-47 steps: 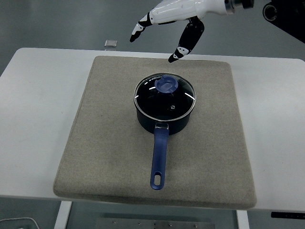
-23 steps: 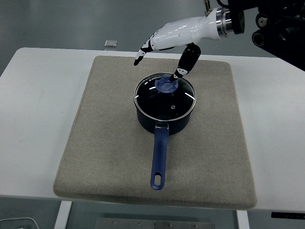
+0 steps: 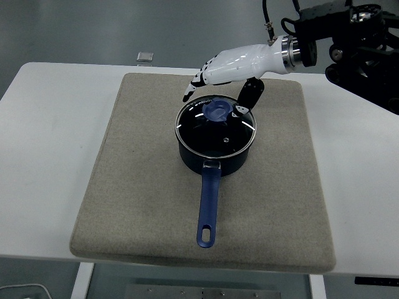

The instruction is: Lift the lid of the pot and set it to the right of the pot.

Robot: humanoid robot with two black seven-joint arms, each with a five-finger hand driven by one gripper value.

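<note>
A dark blue pot (image 3: 215,154) stands on the beige mat (image 3: 143,187), its long blue handle (image 3: 208,208) pointing toward the near edge. A glass lid (image 3: 215,128) with a blue knob (image 3: 217,111) covers it. My right hand (image 3: 215,87), white with black fingertips, hovers just above and behind the knob. Its fingers are spread, the thumb (image 3: 248,99) hanging down right of the knob and the other fingertips (image 3: 189,94) to its left. Nothing is held. The left arm does not show.
The mat covers most of the white table (image 3: 43,156). A small grey square object (image 3: 145,57) lies at the table's far edge. Bare mat lies right of the pot (image 3: 287,162).
My right hand has come down and toward the pot, from high above the mat's far edge to just over the lid's knob. The pot and lid have not moved.
</note>
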